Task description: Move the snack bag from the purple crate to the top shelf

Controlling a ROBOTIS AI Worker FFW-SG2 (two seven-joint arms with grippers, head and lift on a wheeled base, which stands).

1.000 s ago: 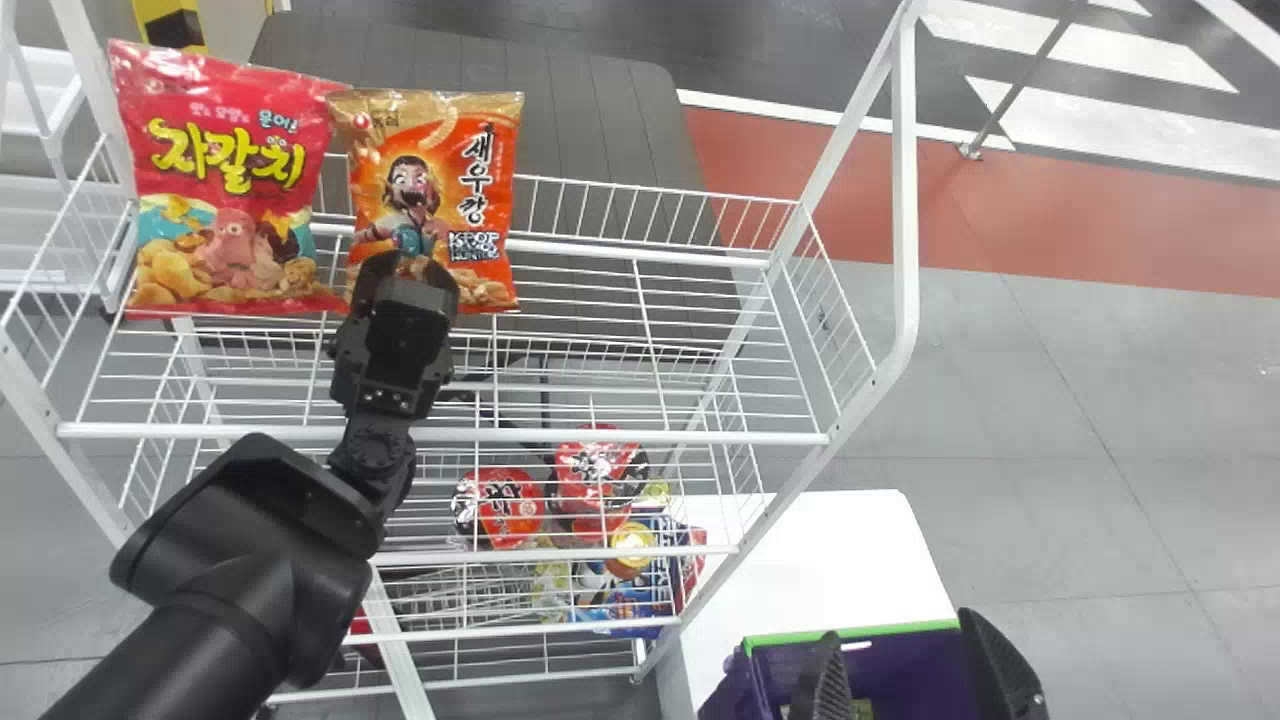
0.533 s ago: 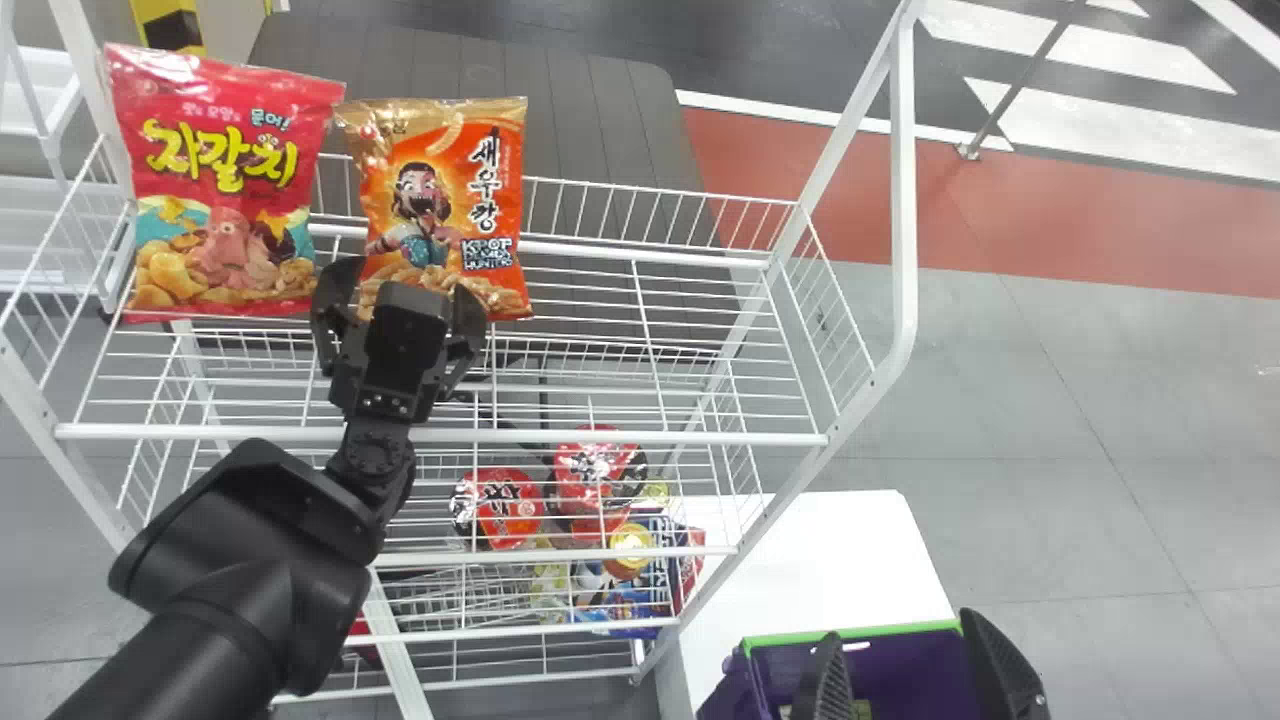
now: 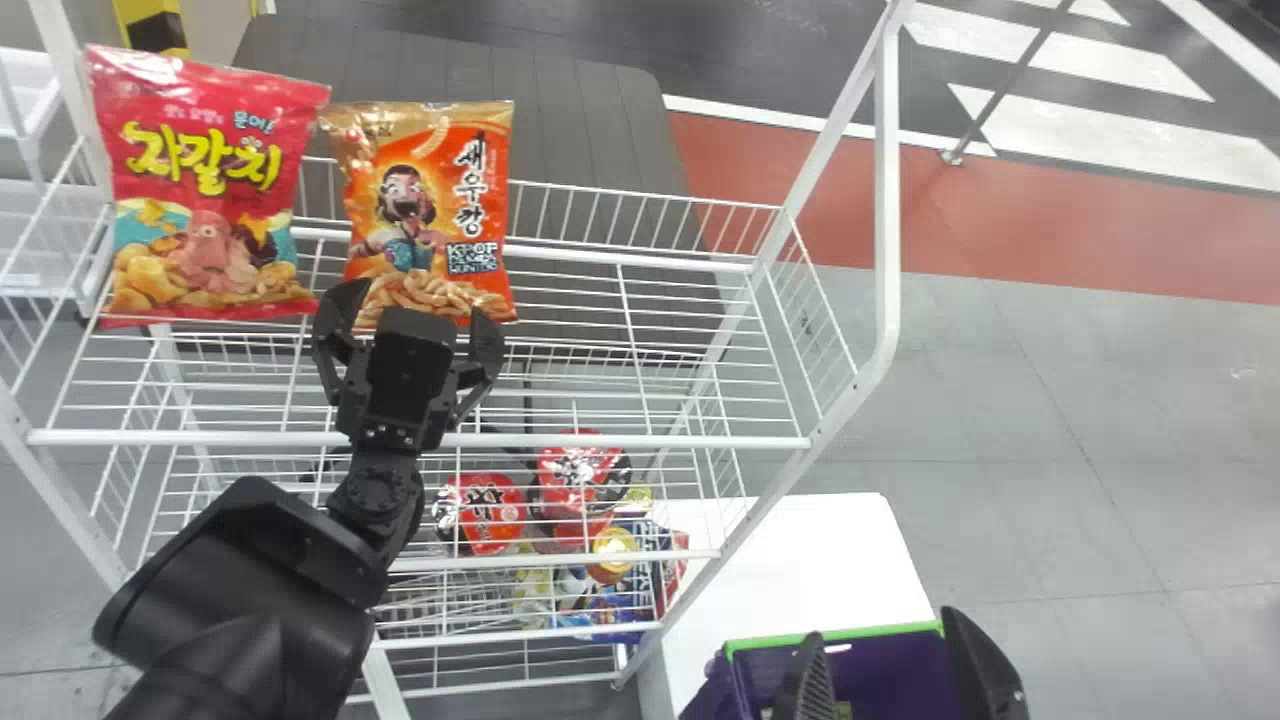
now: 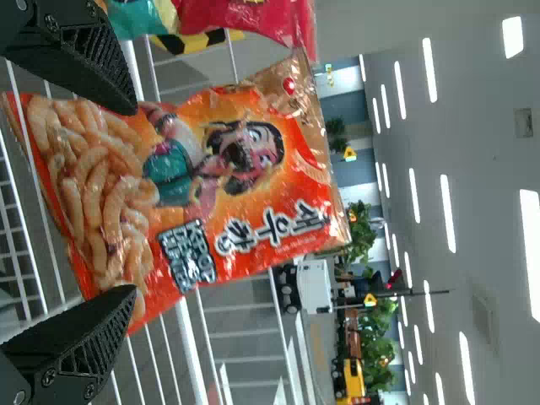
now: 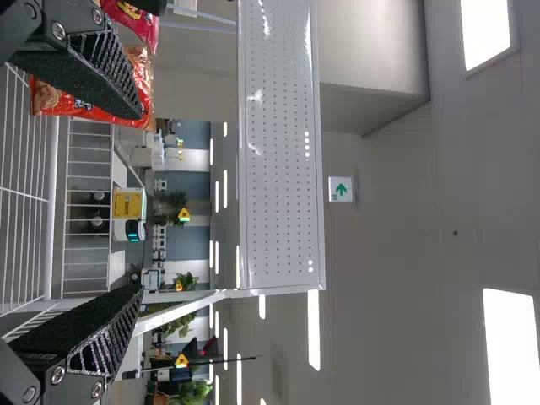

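My left gripper (image 3: 415,306) stands open in the head view, just in front of the lower edge of an orange snack bag (image 3: 430,215). That bag is upright on the rack's top shelf (image 3: 640,262), right of a red snack bag (image 3: 205,190). In the left wrist view the orange bag (image 4: 245,169) lies beyond the spread fingers of the left gripper (image 4: 131,201); contact cannot be told. My right gripper (image 3: 882,628) is parked open over the purple crate (image 3: 900,665). In the right wrist view the right gripper (image 5: 139,201) has nothing between its fingers.
Lower wire shelves hold red packages (image 3: 485,510) and other packets. The rack's white right post (image 3: 888,200) rises beside the top shelf. A white table (image 3: 800,560) carries the crate. A perforated panel (image 5: 283,152) shows in the right wrist view.
My left gripper has opened from the orange bag's lower part and drawn back slightly. The bag stays upright on the shelf. The head view has shifted a little. The right gripper keeps its place over the crate.
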